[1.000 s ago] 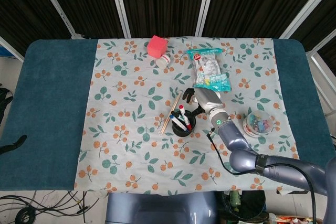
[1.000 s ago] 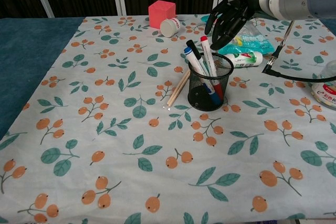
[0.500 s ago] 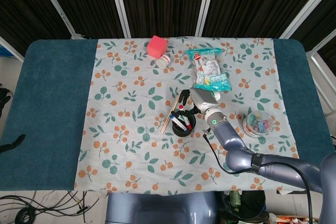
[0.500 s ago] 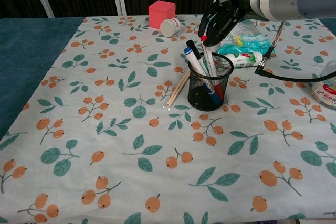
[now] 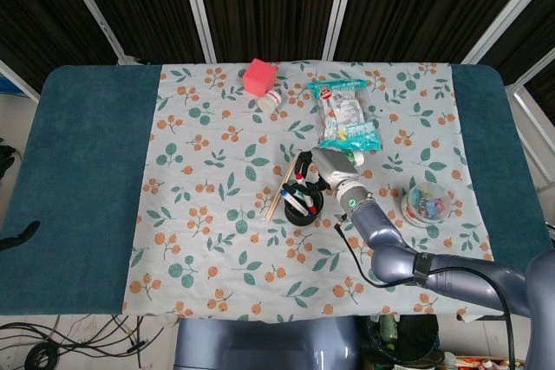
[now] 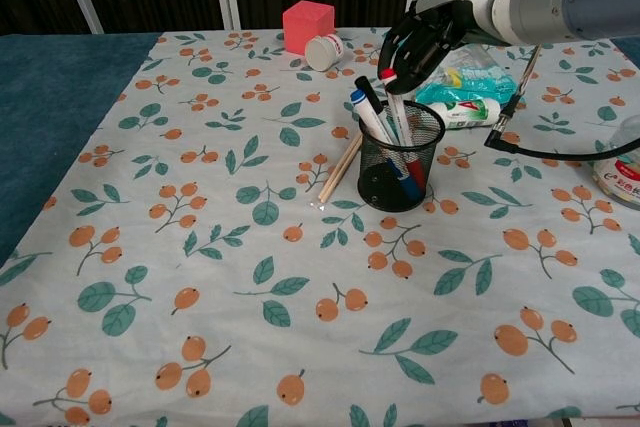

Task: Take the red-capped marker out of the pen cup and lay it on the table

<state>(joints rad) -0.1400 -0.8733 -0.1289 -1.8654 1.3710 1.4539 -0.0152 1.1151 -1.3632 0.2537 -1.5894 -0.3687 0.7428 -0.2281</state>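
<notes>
A black mesh pen cup stands mid-table on the patterned cloth with several markers in it. The red-capped marker stands upright among them, its cap at the top. My right hand reaches in from the right and sits just above and behind the cup. Its dark fingertips are curled in and pinch the red cap. The marker's lower body is still inside the cup. My left hand shows at the left edge of the head view.
Two wooden sticks lie on the table at the cup's left side. A pink cube and a small white jar stand at the back. A plastic snack bag lies behind the hand, and a round clear container sits to the right.
My right hand has moved slightly left over the markers, and its fingers have curled in a little more onto the red cap. The cup and markers have stayed put.
</notes>
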